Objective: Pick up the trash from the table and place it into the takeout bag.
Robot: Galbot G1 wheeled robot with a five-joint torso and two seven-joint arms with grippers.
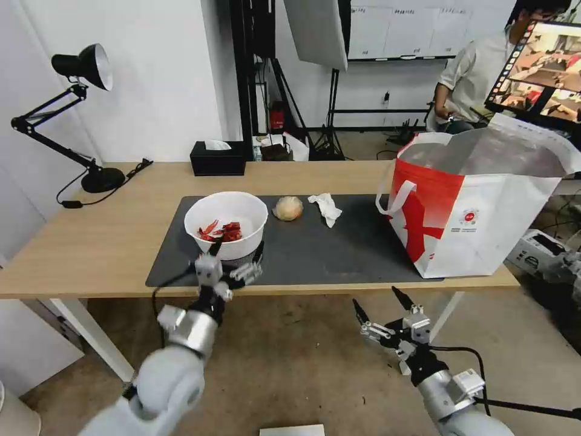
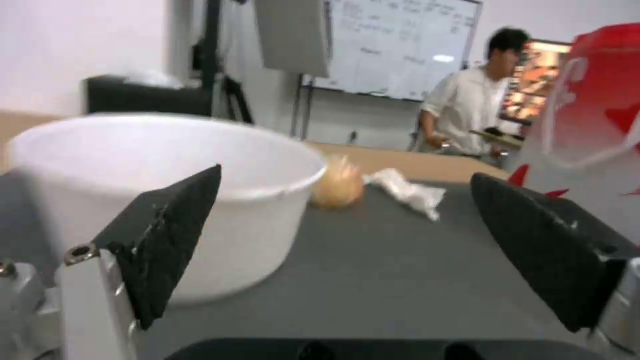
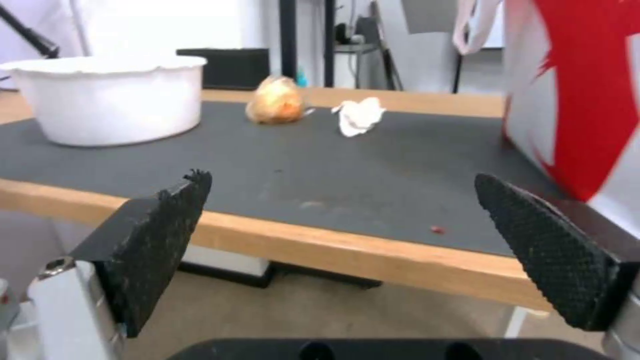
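From the head camera, the table (image 1: 91,242) carries a dark mat (image 1: 315,248) with a white bowl (image 1: 226,223) of red scraps at its left end, a tan ball (image 1: 288,208) and a crumpled tissue (image 1: 325,208) beside it, and the big red-and-white bag (image 1: 472,206) standing open at the right end. The left gripper (image 1: 236,257) sits at the table's near edge just in front of the bowl, fingers spread; the right gripper (image 1: 380,306) hangs in front of the table edge, fingers also spread. In the left wrist view, the left gripper's black pads (image 2: 167,235) stand wide apart, one in front of the bowl's wall (image 2: 167,195), gripping nothing. In the right wrist view, the right gripper's pads (image 3: 153,240) are wide apart too, in front of the table edge (image 3: 333,250), the bag (image 3: 580,95) off to one side.
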